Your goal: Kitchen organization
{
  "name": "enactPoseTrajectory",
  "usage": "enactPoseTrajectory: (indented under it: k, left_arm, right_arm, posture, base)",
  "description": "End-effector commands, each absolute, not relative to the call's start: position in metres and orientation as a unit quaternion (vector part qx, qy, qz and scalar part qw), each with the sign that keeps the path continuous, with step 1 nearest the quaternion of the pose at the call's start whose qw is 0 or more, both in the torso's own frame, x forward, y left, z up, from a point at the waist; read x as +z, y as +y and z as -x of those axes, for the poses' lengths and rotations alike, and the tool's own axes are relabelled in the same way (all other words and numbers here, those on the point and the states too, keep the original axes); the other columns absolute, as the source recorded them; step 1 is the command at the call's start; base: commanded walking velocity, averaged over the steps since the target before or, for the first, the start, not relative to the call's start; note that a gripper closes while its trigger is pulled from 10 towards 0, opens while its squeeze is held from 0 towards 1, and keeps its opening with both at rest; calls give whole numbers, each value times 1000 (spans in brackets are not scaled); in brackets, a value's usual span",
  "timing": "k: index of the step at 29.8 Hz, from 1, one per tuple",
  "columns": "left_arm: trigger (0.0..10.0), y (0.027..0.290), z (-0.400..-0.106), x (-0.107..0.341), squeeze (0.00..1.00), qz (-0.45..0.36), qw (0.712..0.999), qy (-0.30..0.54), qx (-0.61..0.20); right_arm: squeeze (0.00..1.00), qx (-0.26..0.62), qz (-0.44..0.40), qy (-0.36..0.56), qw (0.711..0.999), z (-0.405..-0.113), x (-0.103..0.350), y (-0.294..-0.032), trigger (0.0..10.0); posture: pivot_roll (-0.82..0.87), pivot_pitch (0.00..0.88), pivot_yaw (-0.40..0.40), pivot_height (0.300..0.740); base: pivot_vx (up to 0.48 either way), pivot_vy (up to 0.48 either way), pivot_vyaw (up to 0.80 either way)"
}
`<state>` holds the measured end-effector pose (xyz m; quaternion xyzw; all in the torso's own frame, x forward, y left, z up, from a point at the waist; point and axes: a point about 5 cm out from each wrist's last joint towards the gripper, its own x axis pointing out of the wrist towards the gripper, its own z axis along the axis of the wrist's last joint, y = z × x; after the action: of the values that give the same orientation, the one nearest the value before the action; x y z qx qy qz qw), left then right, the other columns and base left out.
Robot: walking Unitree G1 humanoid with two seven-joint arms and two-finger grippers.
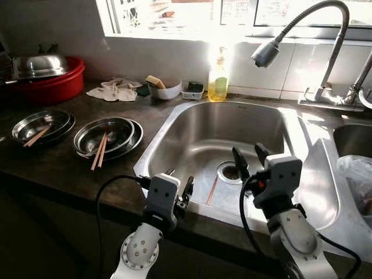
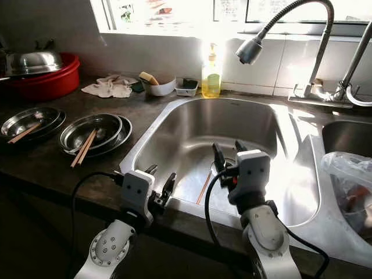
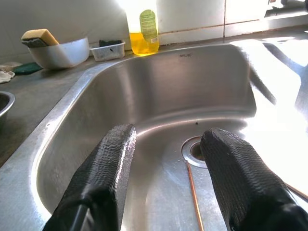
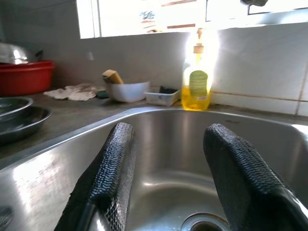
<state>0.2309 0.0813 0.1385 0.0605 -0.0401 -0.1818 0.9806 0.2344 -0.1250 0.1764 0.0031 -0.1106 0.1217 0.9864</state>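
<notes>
Lower the spread left pincer [image 1: 179,187] into the sink [image 1: 174,125], straddle the chopstick [image 1: 212,190] lengthwise, then pinch; right pincer [image 1: 247,158] also spread

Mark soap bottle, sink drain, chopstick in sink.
soap bottle [image 1: 218,82], left eye view, yellow body.
sink drain [image 1: 230,172], left eye view, drain ring.
chopstick [image 3: 194,202], left wrist view, mid shaft.

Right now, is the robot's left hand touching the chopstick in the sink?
Apart. The left wrist view shows the left hand open above the sink, with bare steel between its fingers and the chopstick below.
</notes>
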Motion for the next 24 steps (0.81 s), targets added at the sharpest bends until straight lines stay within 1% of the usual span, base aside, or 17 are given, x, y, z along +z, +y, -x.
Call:
enactPoseTrajectory:
  k: [1,14,24]
  left_arm:
    - [10000,84,-229,143,0,-65,980,-53,-179]
    - [10000,86,-228,141,0,-69,982,-48,-168]
    - [10000,87,-228,138,0,-74,982,-44,-167]
  right_arm:
    - [0,132,-8,-120,984,-232,183,-123,10000]
    - [0,138,-7,-115,984,-237,183,-120,10000]
    - [0,145,-7,-111,983,-238,183,-117,10000]
  posture:
    - [10,0,27,740]
    - [16,0,21,740]
    - [18,5,16,740]
  base:
    - [0,0,0]
    - [0,0,0]
    - [-258,0,0]
